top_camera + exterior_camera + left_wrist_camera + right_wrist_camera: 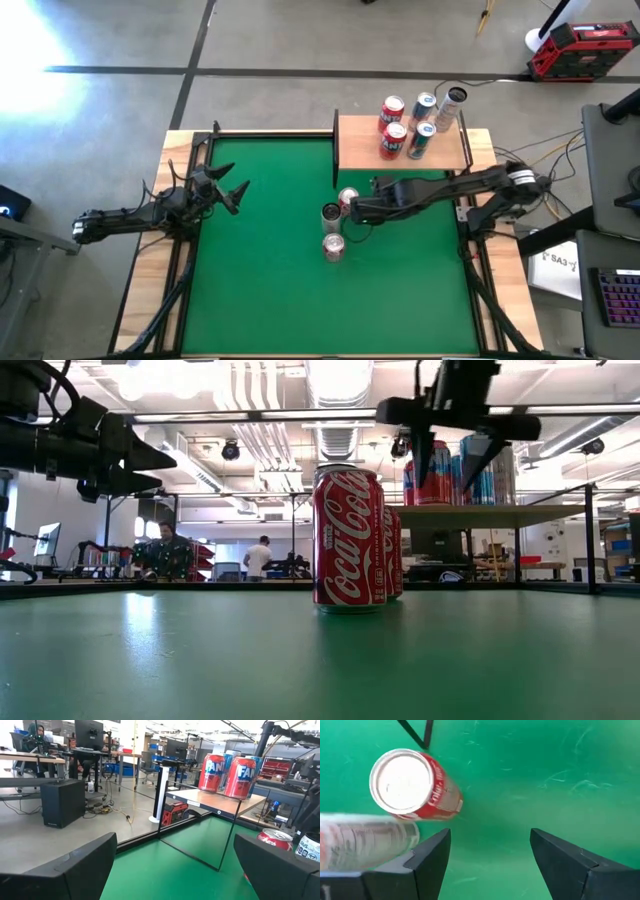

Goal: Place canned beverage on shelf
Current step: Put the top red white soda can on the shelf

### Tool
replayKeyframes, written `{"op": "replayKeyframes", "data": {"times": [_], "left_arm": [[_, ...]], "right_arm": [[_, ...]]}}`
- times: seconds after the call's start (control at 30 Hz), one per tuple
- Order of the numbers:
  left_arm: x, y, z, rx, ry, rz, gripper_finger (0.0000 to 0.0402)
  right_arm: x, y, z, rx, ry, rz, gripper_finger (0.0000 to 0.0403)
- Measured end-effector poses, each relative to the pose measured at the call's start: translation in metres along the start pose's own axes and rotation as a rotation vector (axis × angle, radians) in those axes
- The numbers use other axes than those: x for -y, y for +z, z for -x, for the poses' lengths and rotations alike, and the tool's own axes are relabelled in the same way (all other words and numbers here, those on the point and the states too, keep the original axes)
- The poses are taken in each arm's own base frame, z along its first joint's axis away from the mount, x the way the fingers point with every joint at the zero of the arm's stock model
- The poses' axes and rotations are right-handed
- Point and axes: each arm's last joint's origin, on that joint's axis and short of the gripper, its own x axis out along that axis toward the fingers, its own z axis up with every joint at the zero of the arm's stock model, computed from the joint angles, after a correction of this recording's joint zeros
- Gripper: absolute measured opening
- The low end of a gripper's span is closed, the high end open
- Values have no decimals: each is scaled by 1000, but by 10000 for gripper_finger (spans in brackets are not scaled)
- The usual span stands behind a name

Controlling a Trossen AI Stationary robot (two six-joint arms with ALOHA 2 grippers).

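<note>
Open workshop room behind, people seated at desks far off. Green felt bench [270,260] filled the middle, wood border around it. The shelf [360,150], a tan board on a thin dark frame, stood at the bench's far edge, right of centre, with five cans on it: two red [392,128], the rest blue or silver. Left arm waited at the bench's left edge, left gripper [235,192] wide open, holding nothing. Right arm reached in from the right, right gripper [352,210] above the felt just beside three cans, jaws apart and empty. Red Coca-Cola can [410,785] upright on the felt below the shelf; two other cans [332,230] just beside it.
</note>
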Motion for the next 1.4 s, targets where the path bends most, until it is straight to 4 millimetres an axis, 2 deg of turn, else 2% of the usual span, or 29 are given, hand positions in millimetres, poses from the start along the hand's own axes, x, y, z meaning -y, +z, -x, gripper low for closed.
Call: {"op": "replayKeyframes", "data": {"times": [0.1, 0.33, 0.43, 0.8, 0.97, 1.4], "left_arm": [[0, 0, 0, -1, 1, 0, 386], [0, 0, 0, 0, 1, 0, 386], [0, 0, 0, 0, 0, 0, 386], [0, 0, 0, 0, 1, 0, 386], [0, 0, 0, 0, 1, 0, 386], [0, 0, 0, -5, 1, -3, 386]], "right_arm": [[-11, 1, 0, 2, -4, -9, 287], [-29, 4, 0, 34, -14, -13, 374], [-34, 5, -4, 52, -4, -25, 395], [-53, 15, -18, 82, 48, -103, 398], [-55, 18, -21, 51, 58, -135, 398], [-65, 35, -49, -100, 27, -169, 398]]}}
